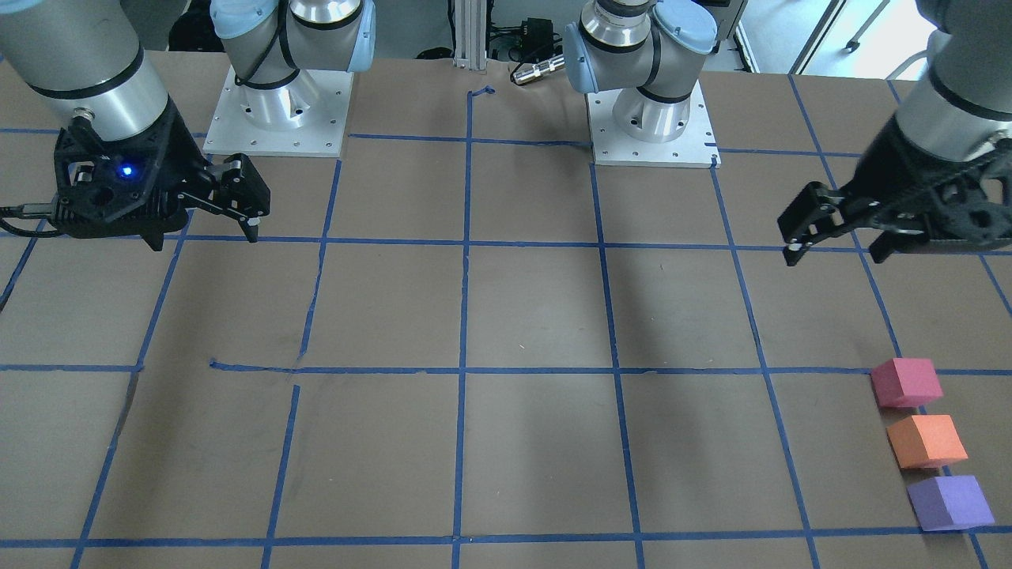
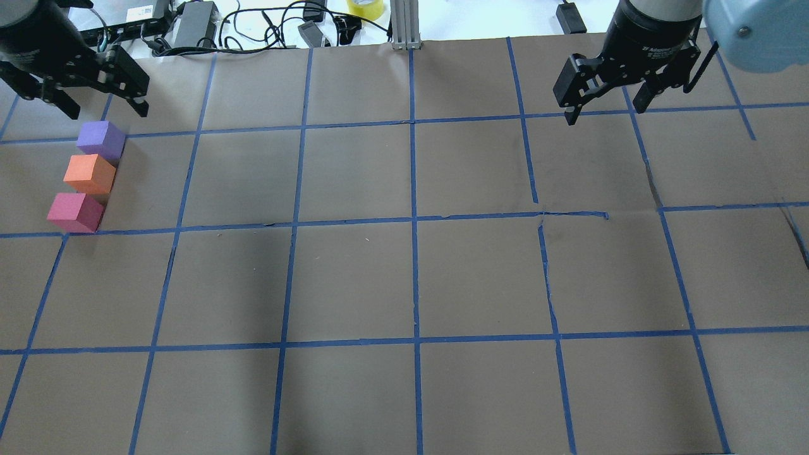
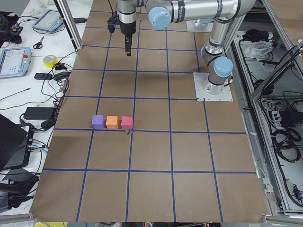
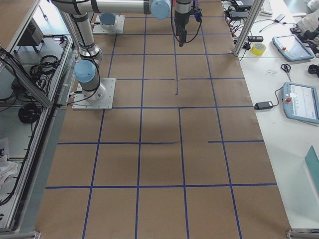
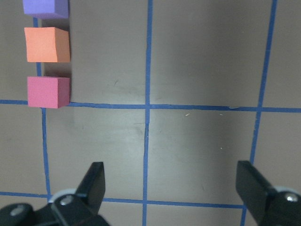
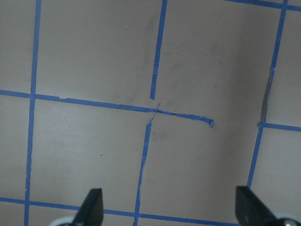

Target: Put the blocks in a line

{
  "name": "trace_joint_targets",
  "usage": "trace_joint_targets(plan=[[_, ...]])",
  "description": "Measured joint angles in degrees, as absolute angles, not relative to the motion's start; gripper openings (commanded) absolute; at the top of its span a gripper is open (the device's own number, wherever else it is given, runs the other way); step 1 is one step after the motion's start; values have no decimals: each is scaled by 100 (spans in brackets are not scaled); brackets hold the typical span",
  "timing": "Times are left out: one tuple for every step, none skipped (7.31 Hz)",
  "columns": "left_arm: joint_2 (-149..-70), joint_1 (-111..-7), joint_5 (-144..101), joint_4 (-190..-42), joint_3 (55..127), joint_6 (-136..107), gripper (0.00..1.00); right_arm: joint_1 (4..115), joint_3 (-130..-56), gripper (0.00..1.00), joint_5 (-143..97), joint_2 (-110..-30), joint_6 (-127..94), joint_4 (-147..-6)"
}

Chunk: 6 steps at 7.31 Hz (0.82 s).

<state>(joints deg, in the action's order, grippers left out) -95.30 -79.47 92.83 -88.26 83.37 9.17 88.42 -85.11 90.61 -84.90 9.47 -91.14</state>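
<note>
Completion is suggested by the layout: the purple block (image 2: 101, 140), the orange block (image 2: 90, 174) and the red-pink block (image 2: 74, 212) are set in one straight row near the table's edge on the robot's left side. The orange one is placed between the other two, and only narrow gaps are shown in the left wrist view. The red-pink block is set just beside a blue tape line (image 2: 189, 228).

No block is held. The left gripper (image 2: 104, 106) is seen above the table off to one side of the row, nearer the red-pink end, its jaws spread wide and empty. The right gripper (image 2: 605, 109) is raised well apart over the other half, likewise spread and empty. Little more is judged to be called for next than a slight evening of the spacing, or withdrawal.

The blocks are seen as matte cubes of like size, apparently foam, with crisp edges; slight yielding under a pinch is to be expected. The table (image 2: 354, 284) is covered in dull brown paper, creased and split in places, and divided by tape into squares.
</note>
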Motion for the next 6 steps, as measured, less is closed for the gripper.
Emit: trace_joint_targets(plan=[[-9537,-8361,9257,-8754,8436,420,100,8842,-8510,100,9062,-8490,948,-9114],[-9584,-8692,9220,-8702,8472,-41,100,8842,-8509,100,9062,-8490,949,-9114],[-9567,-8882,9175,-8847,8464,-257,100,8842,-8510,100,9062,-8490,947,-9114],[-9524,-8961,9111,-9125,8448,-338,100,8842,-8512,100,9062,-8490,945,-9114],[-9491,-8982,9068,-9305,8434,-365,100,8842,-8516,100,9062,-8491,946,-9114],[-9485,-8988,9047,-9381,8436,-374,100,8842,-8516,100,9061,-8488,943,-9114]])
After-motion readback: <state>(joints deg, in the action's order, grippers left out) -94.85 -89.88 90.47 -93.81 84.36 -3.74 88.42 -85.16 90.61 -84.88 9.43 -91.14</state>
